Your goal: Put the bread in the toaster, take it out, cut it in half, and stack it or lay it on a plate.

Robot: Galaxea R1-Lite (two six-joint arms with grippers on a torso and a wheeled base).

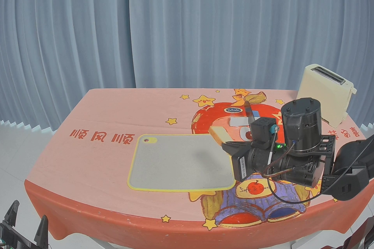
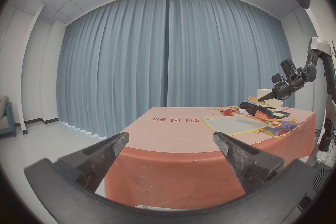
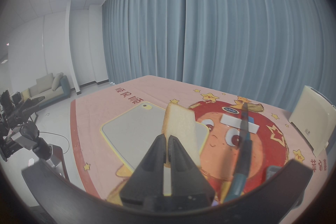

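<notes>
Our right end effector was closed down narrow on one slice of bread. It pinched the slice near one edge, so most of it stood out past the fingertips, in the air over the 3 o'clock edge of the cutting board and apart from it. We saw the toaster well apart from the slice at about 1 o'clock, at the far right corner of the tabletop, with its slot facing up. A knife stood on edge on the tabletop just beyond the bread, between it and the toaster. Our left end effector hung wide open and held nothing, off the near left corner of the tabletop at about 7 o'clock. We judged the slice to be light, soft and easily crushed, with a pale crumb that would dent or tear under a hard squeeze and a browner crust that gives the firmer hold. A gentle pinch at the crust edge, as we had it, seemed right. We reckoned the slice would sag if held flat by one edge, so it was better kept on edge. From its colour alone we could not tell whether it had been toasted.
</notes>
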